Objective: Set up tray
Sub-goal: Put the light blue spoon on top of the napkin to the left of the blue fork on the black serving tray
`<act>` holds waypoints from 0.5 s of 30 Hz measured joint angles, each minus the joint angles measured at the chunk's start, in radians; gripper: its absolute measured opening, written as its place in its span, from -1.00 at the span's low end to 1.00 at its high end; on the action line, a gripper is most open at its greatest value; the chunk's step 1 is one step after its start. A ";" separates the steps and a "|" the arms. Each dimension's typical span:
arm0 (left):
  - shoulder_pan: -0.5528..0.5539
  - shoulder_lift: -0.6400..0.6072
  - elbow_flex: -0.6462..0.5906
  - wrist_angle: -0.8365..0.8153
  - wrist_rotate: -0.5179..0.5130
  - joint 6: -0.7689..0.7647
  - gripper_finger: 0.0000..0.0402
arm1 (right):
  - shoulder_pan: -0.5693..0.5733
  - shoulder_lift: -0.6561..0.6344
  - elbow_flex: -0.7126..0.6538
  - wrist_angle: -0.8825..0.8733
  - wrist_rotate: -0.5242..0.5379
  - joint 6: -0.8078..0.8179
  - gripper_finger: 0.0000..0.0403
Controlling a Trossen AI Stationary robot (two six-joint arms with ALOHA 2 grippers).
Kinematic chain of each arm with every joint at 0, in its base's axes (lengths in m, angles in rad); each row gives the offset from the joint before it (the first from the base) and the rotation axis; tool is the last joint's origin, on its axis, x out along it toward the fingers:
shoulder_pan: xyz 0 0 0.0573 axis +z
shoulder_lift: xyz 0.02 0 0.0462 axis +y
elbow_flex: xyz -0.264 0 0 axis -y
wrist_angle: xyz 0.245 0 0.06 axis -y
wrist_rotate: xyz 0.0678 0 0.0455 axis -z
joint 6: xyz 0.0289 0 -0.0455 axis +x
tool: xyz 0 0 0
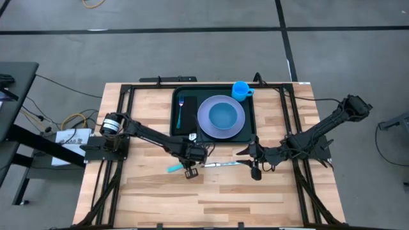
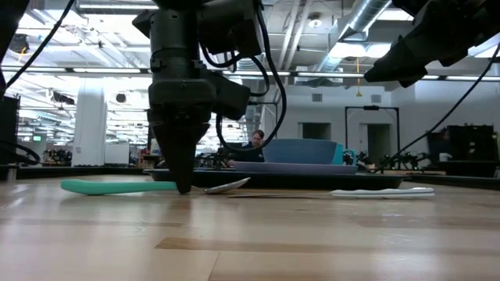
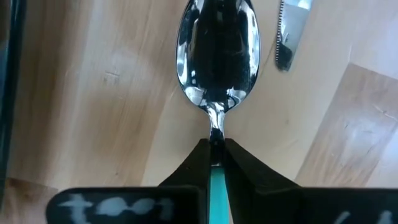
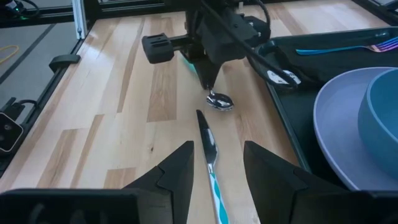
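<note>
While the left gripper (image 1: 192, 171) stands clenched on the neck of the spoon (image 3: 217, 53), pinching right where the teal handle meets the bowl, the likeliest trouble is a slip: such a thin, smooth shaft could twist or slide out during a lift, and the spoon would drop back on the table (image 1: 255, 198). A careless swing might also knock the knife (image 4: 209, 155) lying just beside it, toward three o'clock. The right gripper (image 4: 214, 163) hovers over that knife with its fingers apart, grasping nothing. The tray (image 1: 185, 131) sits at twelve o'clock from both grippers, dark green with a raised rim, holding a fork (image 1: 181, 110), a lavender plate (image 1: 206, 124) with a blue bowl (image 1: 224, 115), and a blue cup (image 1: 241, 89) at its far corner.
</note>
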 joint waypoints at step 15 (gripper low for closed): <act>0.020 -0.006 0.164 -0.228 0.054 -0.012 -0.96 | 0.000 0.000 0.000 0.001 0.000 0.001 -0.35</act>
